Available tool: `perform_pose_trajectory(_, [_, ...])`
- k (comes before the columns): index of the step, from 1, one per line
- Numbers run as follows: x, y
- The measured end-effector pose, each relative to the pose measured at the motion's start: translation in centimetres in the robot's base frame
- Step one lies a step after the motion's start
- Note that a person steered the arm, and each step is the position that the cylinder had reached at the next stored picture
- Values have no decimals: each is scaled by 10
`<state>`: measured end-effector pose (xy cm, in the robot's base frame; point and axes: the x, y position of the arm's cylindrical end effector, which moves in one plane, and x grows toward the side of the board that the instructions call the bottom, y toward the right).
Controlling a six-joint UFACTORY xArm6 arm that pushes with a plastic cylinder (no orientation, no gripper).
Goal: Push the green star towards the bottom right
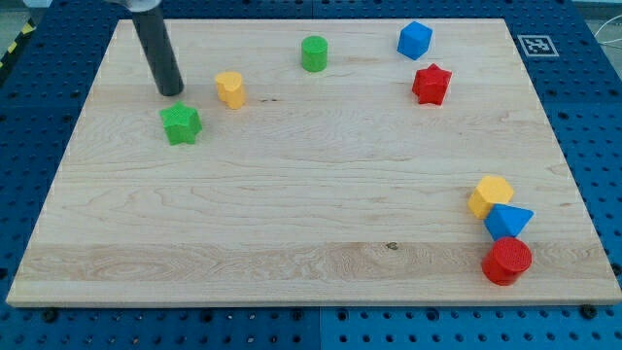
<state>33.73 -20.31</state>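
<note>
The green star [181, 124] lies on the wooden board [292, 204] at the view's upper left. My tip [172, 92] is just above the star, slightly to its left, with a small gap between them. The dark rod rises from the tip towards the view's top left.
A yellow block [230, 88] sits right of my tip. A green cylinder [314, 53], a blue block [414, 40] and a red star [431, 85] lie along the top. At the lower right cluster a yellow block [490, 195], a blue block [508, 221] and a red cylinder [507, 261].
</note>
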Motion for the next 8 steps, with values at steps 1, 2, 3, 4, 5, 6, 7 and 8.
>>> perform_pose_trajectory(1, [17,-6])
perform_pose_trajectory(2, [47,25])
perform_pose_trajectory(3, [65,59])
perform_pose_trajectory(4, [65,59])
perform_pose_trajectory(5, [65,38])
perform_pose_trajectory(6, [81,32])
perform_pose_trajectory(7, [103,41])
perform_pose_trajectory(8, [119,80])
